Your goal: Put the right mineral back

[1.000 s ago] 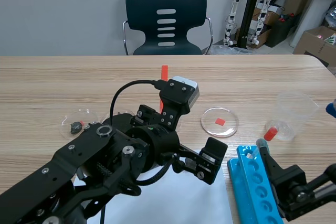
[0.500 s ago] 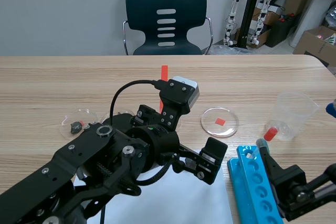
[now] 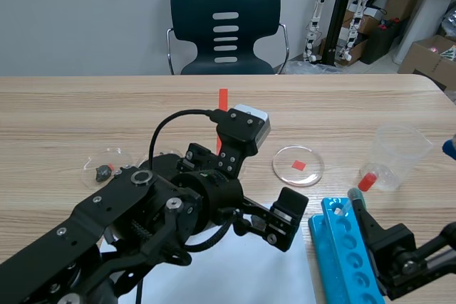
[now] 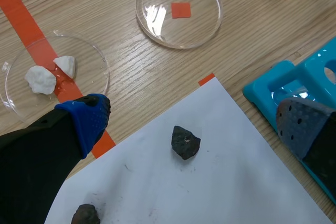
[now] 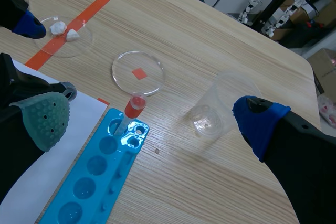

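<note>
Left wrist view: left claw (image 4: 194,121) wide, empty, poised over dark mineral (image 4: 185,142) lying on white paper (image 4: 247,182). Nothing has shifted over past second, so you have yet to grasp. Empty petri dish (image 4: 178,10) waits ahead. Right claw (image 5: 152,119) wide, idle.

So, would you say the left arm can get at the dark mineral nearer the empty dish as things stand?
Probably yes: the left gripper is open, the dark mineral lies bare on the white paper between its fingers, and nothing covers it.
</note>
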